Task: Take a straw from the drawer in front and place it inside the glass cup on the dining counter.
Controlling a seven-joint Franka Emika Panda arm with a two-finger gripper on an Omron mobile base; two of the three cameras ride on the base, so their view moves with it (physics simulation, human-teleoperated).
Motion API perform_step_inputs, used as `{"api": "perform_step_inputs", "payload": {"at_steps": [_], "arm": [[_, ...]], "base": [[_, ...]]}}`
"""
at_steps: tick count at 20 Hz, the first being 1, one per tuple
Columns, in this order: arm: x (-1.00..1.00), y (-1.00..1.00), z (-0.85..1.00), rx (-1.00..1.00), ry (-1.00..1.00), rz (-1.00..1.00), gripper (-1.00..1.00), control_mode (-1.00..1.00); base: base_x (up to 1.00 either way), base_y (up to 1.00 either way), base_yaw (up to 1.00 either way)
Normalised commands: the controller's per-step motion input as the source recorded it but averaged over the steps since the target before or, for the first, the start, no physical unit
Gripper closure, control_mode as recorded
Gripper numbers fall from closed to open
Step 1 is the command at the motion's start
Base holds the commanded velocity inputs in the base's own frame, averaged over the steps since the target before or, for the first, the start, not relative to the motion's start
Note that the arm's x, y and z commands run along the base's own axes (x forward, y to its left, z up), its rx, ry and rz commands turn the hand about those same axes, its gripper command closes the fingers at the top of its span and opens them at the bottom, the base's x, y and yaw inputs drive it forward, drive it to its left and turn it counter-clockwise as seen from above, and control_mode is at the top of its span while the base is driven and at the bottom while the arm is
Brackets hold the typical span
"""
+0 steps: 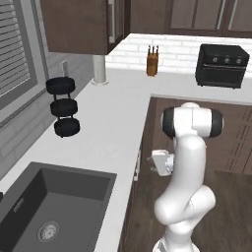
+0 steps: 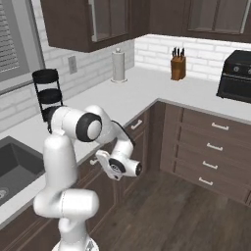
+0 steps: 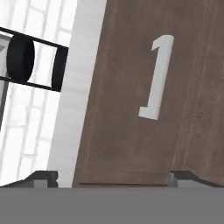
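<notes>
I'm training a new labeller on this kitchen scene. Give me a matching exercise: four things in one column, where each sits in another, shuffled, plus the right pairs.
Things:
1. knife block
2. toaster oven
3. sink
4. drawer handle

Places:
A. on the brown drawer front, facing the claw
B. set into the white counter, nearest the base
C. against the white brick wall, left of the black appliance
D. on the counter's far right

Pairs: 1-C, 2-D, 3-B, 4-A
</notes>
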Motion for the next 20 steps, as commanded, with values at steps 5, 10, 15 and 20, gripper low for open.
{"api": "perform_step_inputs", "payload": {"at_steps": [5, 10, 15, 20], "arm": [[0.45, 0.01, -0.36, 0.06, 0.00, 0.03, -1.00, -1.00], [0.56, 0.07, -0.30, 0.04, 0.00, 0.02, -1.00, -1.00], [0.58, 0.13, -0.29, 0.02, 0.00, 0.01, -1.00, -1.00], [0.57, 0.18, -0.34, 0.00, 0.00, 0.00, -1.00, -1.00]], "base": [[0.00, 0.00, 0.00], [0.00, 0.00, 0.00], [0.00, 0.00, 0.00], [0.00, 0.00, 0.00]]}}
